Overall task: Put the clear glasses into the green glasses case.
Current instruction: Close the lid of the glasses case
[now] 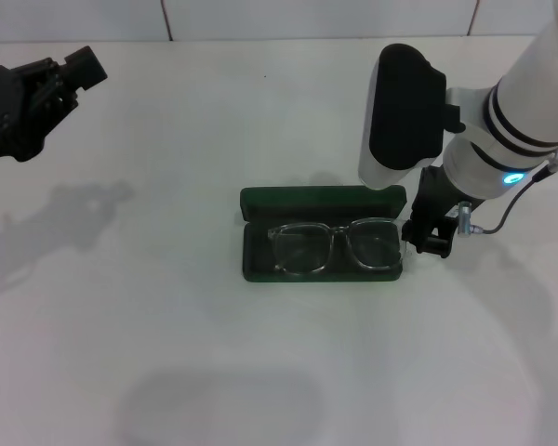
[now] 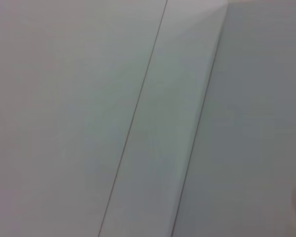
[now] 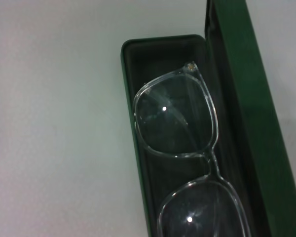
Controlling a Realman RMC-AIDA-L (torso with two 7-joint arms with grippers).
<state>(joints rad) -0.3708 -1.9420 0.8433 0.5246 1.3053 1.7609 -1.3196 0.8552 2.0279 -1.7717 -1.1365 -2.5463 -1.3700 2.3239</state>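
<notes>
White table (image 1: 214,372) holds the open case (image 1: 260,269), glasses (image 1: 335,245) lying mostly inside. Your right gripper (image 1: 426,240) sits just right of it, grip unreadable; left gripper (image 1: 37,84) is parked far left. Lift carelessly and you may nudge the case.

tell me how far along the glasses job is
Nearly done, it seems: the clear glasses lie mostly inside the open green glasses case, lenses up, as the right wrist view confirms. In hand: nothing visibly gripped; the right gripper hangs just beside the case's end. The left gripper is parked far off at the table's back corner. Left: getting the glasses' right end fully in, then at most closing the lid, which stands open.
</notes>
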